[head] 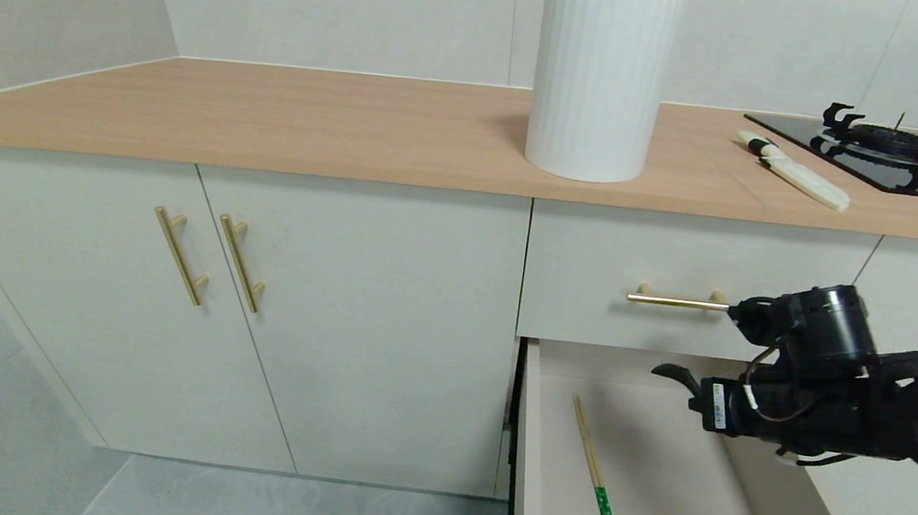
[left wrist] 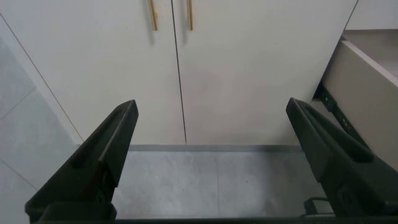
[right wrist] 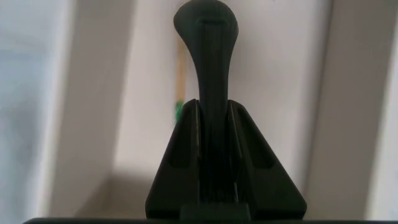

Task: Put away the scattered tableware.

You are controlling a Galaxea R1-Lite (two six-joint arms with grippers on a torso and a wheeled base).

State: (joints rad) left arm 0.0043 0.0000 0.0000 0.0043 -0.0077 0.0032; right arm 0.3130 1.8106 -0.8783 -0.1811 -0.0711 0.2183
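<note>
Head view: the lower drawer (head: pixel 535 439) beneath the wooden counter (head: pixel 267 119) stands pulled out, and a pair of chopsticks (head: pixel 595 470) lies on its floor, close to the drawer's left wall, green patterned ends toward the front. The right gripper (head: pixel 674 375) hangs above the drawer's back half, to the right of the chopsticks and apart from them, just below the brass handle (head: pixel 674 300) of the closed drawer above. Its jaws are closed on a long black object – the right wrist view shows it between the two fingers (right wrist: pixel 205 37), with the chopsticks (right wrist: pixel 180 81) on the pale drawer floor behind.

On the counter a cream-coloured knife (head: pixel 793 170) lies flat between a tall white ribbed container (head: pixel 596 74) and the black gas hob (head: pixel 894 152), touching neither.

From the left wrist view, the left gripper (left wrist: pixel 211 118) sits low in front of the double cabinet doors (left wrist: pixel 249 68) and the grey floor (left wrist: pixel 211 180); its jaws are spread wide and hold nothing – the side of the pulled-out drawer (left wrist: pixel 360 68) shows beyond one finger
</note>
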